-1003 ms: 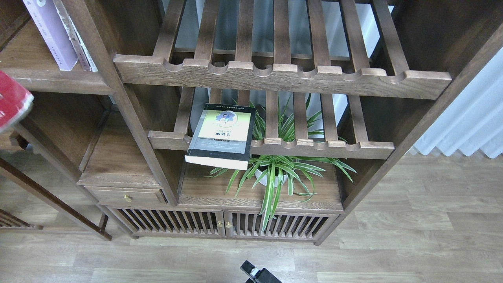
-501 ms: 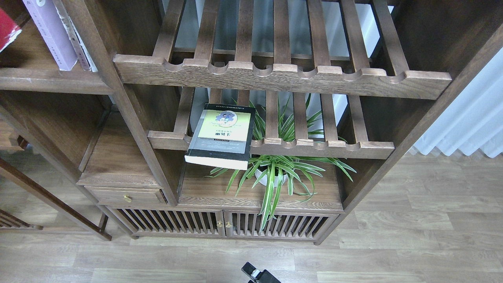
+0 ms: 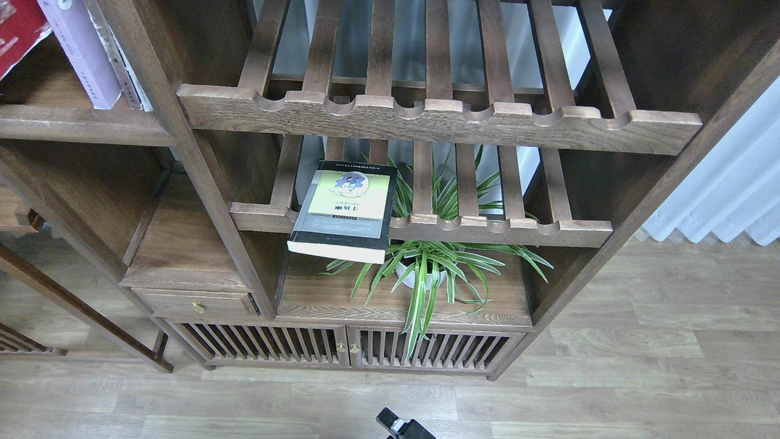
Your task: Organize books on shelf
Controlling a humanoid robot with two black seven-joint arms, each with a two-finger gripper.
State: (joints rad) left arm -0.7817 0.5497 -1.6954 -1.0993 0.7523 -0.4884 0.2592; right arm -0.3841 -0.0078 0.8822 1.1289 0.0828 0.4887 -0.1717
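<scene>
The dark red book (image 3: pixel 18 27) shows at the top left edge, tilted, over the flat dark brown shelf (image 3: pixel 79 125), just left of the upright pale lilac book (image 3: pixel 79 52). What holds it is out of view. The black-edged book with a yellow-green panel (image 3: pixel 344 210) lies flat on the lower slatted rack, its front end overhanging the rail. My left gripper is out of view. A small black part (image 3: pixel 399 427) at the bottom edge looks like my right gripper, far below the books; its fingers cannot be told apart.
Thin whitish booklets (image 3: pixel 119 61) stand right of the lilac book against the post. Two slatted racks with notched rails (image 3: pixel 439 119) fill the middle bay. A potted spider plant (image 3: pixel 426 268) stands on the board under the black-edged book. A small drawer (image 3: pixel 195 303) is at the lower left.
The red book has risen from beside the shelf's front edge at the left up into the shelf's opening, next to the lilac book. The black-edged book has not moved.
</scene>
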